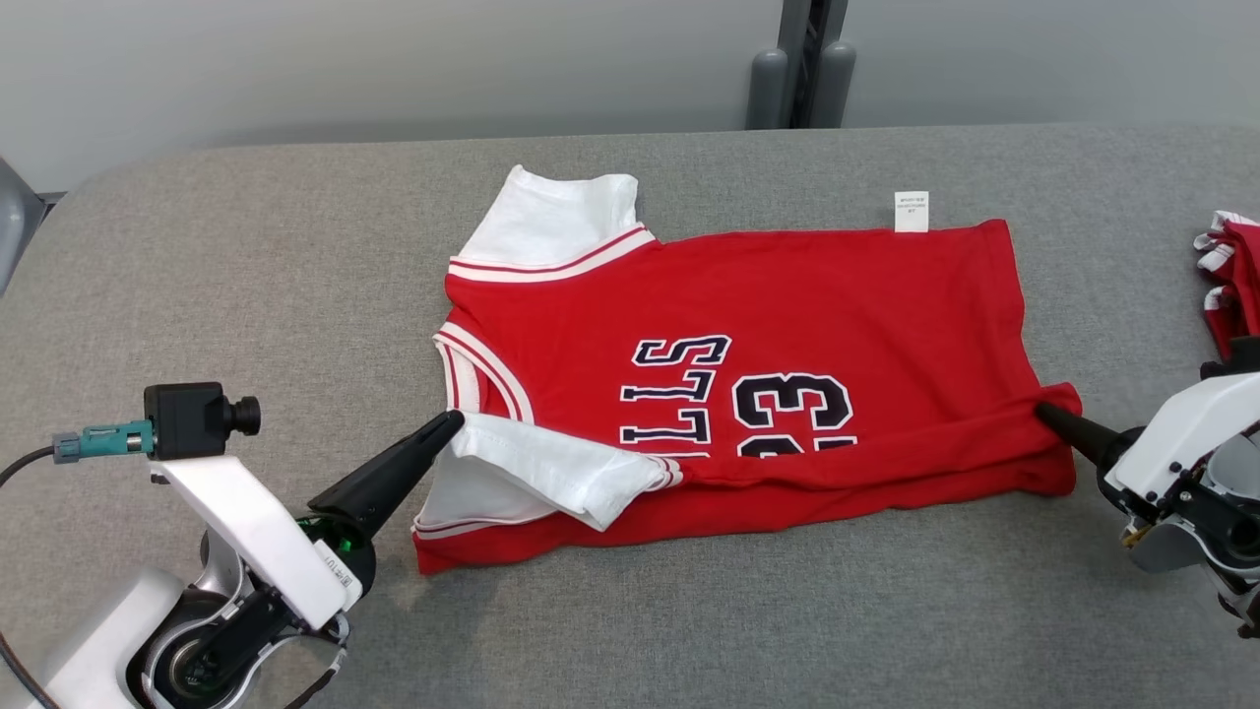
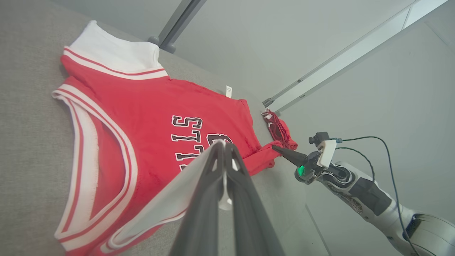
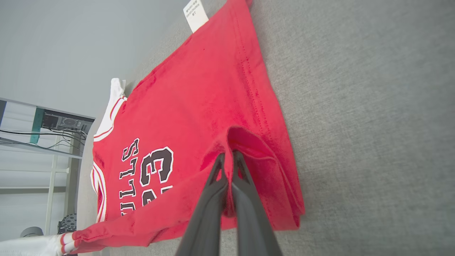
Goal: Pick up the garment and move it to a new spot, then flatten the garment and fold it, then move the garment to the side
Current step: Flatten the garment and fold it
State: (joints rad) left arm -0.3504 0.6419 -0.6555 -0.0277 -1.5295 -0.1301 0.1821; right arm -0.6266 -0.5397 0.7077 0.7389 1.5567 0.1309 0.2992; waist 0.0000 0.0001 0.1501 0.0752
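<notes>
- I find the red fabric jersey (image 1: pixel 787 325), white-sleeved with black-and-white lettering, spread flat in the middle of the grey cloth-covered tabletop (image 1: pixel 246 246). Its collar is toward my left and its hem toward my right.
- Its near long edge is doubled back over the body and covers the lower part of the lettering.
- The left gripper (image 1: pixel 450 423) sits at the collar end. Its jaws are clenched on the near white sleeve (image 1: pixel 551 468), which lies over the folded edge. The left wrist view confirms white cloth pinched between the fingers.
- The right gripper (image 1: pixel 1046 414) sits at the hem end. Its jaws are clenched on the red hem corner of the same fold, and in the right wrist view the cloth rises there into a small peak.
- A small white care label (image 1: pixel 912 211) sticks out from the far edge and lies flat on the tabletop.
- A second, crumpled red-and-white garment (image 1: pixel 1230 276) lies at the tabletop's right edge, apart from the jersey.
- A grey upright post (image 1: pixel 802 74) stands behind the tabletop.
</notes>
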